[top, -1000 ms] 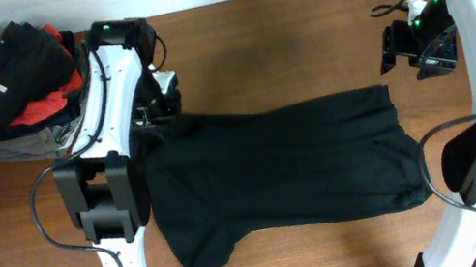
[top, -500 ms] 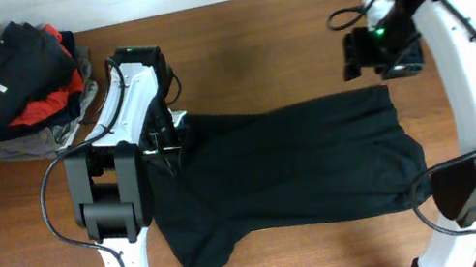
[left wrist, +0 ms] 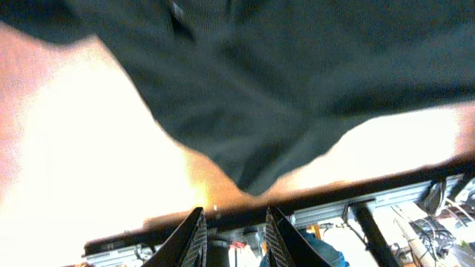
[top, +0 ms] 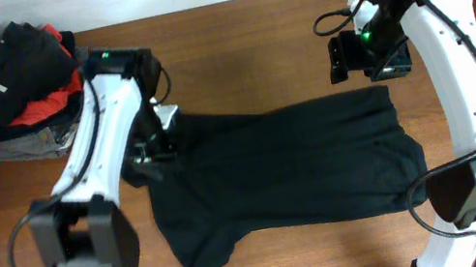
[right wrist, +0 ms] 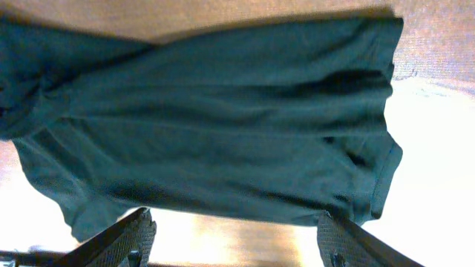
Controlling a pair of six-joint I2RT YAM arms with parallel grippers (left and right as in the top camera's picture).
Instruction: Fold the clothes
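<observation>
Brown wooden table (top: 239,25) seen from above, with the black top (top: 293,168) spread flat and wrinkled across its middle, one corner trailing toward 7 o'clock. Left gripper (left wrist: 234,222), at the top's 9 o'clock end, has its fingers slightly parted and empty; right gripper (right wrist: 234,226), at 1 o'clock above the fabric, gapes wide, grasping nothing. Left wrist view is blurred and glare-washed. At the table's 10 o'clock, a pile of clothes (top: 20,93) shows big white letters, cut off by folds, unreadable
</observation>
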